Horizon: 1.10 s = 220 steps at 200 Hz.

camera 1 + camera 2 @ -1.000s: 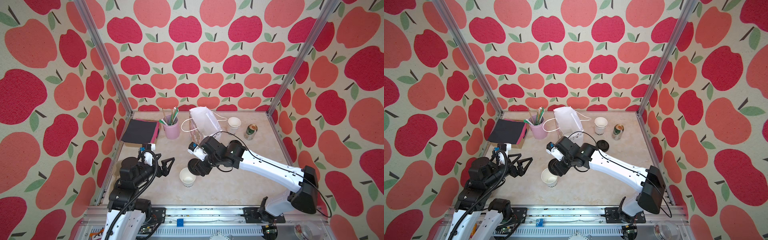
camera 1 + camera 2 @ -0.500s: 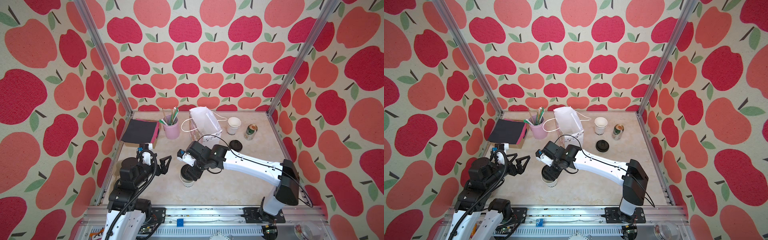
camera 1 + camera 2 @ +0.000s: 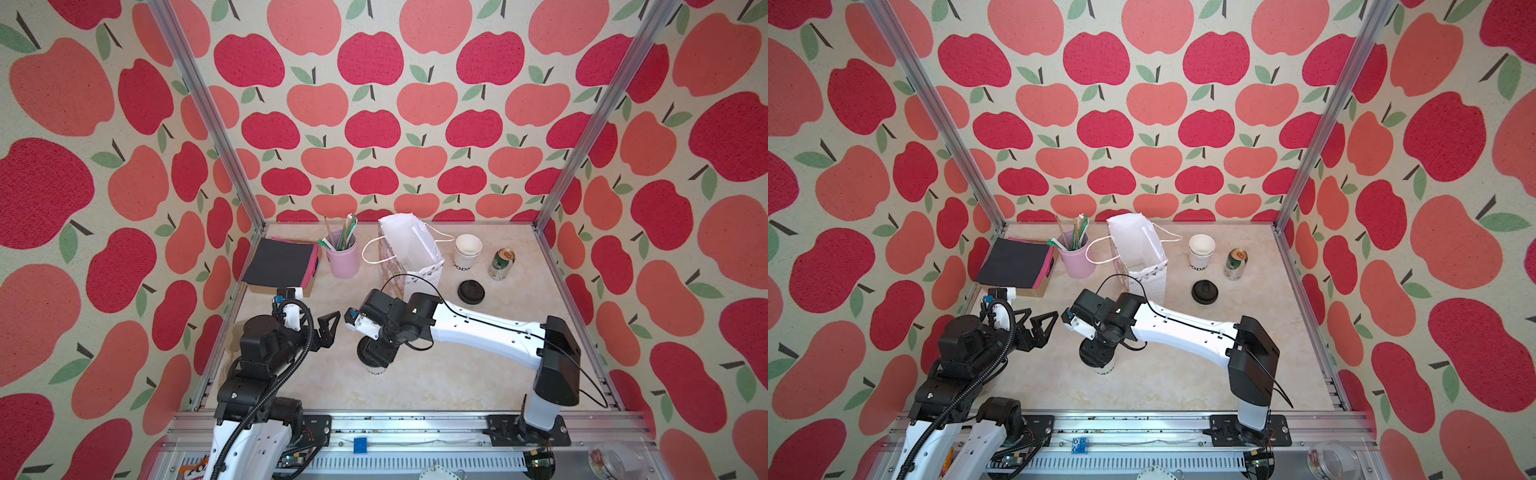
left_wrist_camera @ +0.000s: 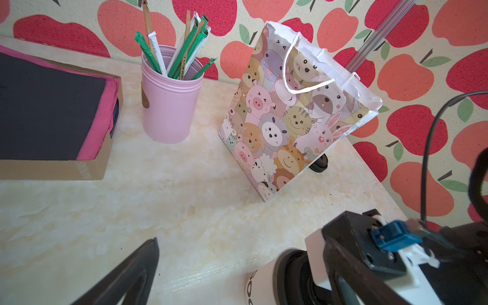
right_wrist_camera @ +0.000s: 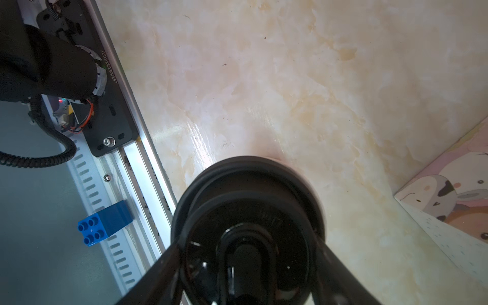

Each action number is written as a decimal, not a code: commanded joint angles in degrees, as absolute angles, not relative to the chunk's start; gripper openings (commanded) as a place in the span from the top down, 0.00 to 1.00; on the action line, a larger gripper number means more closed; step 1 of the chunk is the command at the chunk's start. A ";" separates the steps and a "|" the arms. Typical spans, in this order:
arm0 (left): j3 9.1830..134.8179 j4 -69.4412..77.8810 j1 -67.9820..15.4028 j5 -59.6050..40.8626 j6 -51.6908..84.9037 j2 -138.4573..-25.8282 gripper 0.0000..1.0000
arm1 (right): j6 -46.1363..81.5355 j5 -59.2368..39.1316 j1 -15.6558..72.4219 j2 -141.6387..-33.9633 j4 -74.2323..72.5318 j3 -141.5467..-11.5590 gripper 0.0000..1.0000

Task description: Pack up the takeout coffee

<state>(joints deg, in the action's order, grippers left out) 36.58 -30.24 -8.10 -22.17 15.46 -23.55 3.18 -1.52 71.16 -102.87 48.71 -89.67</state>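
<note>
- right hand (image 3: 375, 353): pointing down and clamped on the black sip lid of the takeout coffee (image 4: 260, 282); its fingers (image 5: 158, 277) bracket the lid rim on both sides.
- takeout coffee: upright on the counter (image 3: 436, 386), front centre, in front of the gift bag (image 3: 409, 249) and apart from it.
- left hand (image 3: 328, 330): fingers spread wide, holding nothing, near the cup on its left, not touching it.
- gift bag: upright, mouth open, rear centre.
- right of the bag: stack of lidless white cups (image 3: 467, 251), green can (image 3: 501, 262), and a loose black lid (image 3: 471, 290) lying flat on the counter.
- left of the bag: pink cup of straws (image 3: 344, 257), then a napkin box (image 3: 282, 266).
</note>
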 commanded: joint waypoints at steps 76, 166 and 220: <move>37.00 -30.67 -7.43 -21.93 15.16 -23.23 0.01 | 1.56 1.58 72.28 -105.89 52.98 -92.20 0.37; 37.00 -30.59 -7.46 -22.01 15.21 -23.22 0.01 | 2.38 0.69 72.25 -107.66 54.21 -90.60 0.37; 37.00 -30.60 -7.39 -22.03 15.29 -23.25 0.01 | 3.03 1.38 72.25 -108.63 55.24 -88.15 0.38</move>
